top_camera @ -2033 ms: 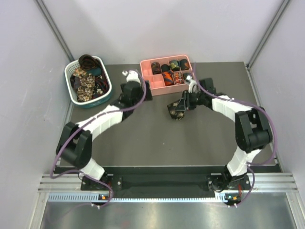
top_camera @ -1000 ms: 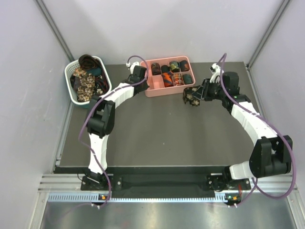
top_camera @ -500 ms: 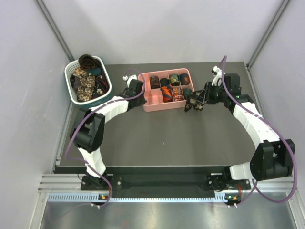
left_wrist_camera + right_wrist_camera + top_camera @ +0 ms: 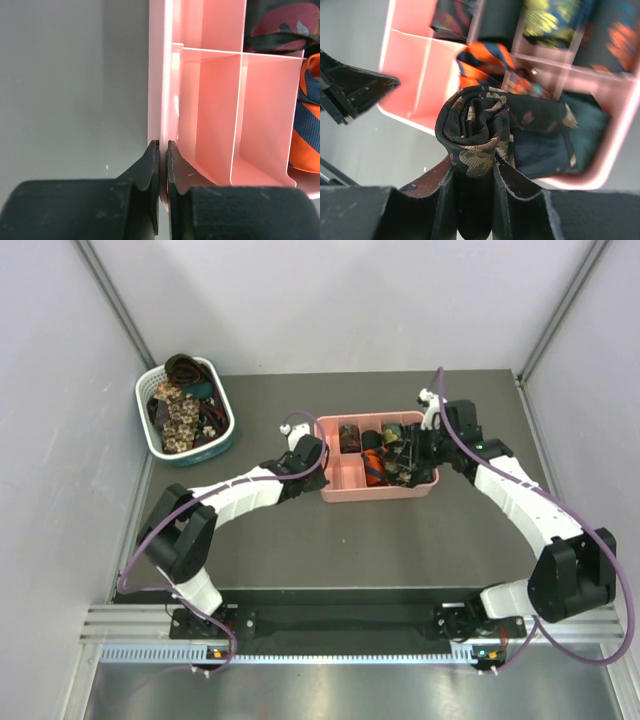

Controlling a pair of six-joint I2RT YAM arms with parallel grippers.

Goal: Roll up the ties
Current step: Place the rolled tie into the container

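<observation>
Right fingers point(image 4: 440, 187) stood partly closed round a rolled dark floral tie point(image 4: 472, 132), and we held it over the right-hand compartments of the pink tray point(image 4: 375, 493) at centre frame. Left fingers point(image 4: 148, 167) were pinched nearly tight on the tray's left wall. Other coiled ties point(image 4: 371, 466) sat in compartments. Loose ties point(image 4: 180, 412) filled the basket point(image 4: 190, 454) at the upper left of the worktop point(image 4: 300, 540).

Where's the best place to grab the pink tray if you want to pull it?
Pinch the tray by its thin upright wall on the left arm's side, coming down from above. The compartments just inside that wall are empty, so one finger fits inside and one outside. The left gripper is shut on it just so.
</observation>
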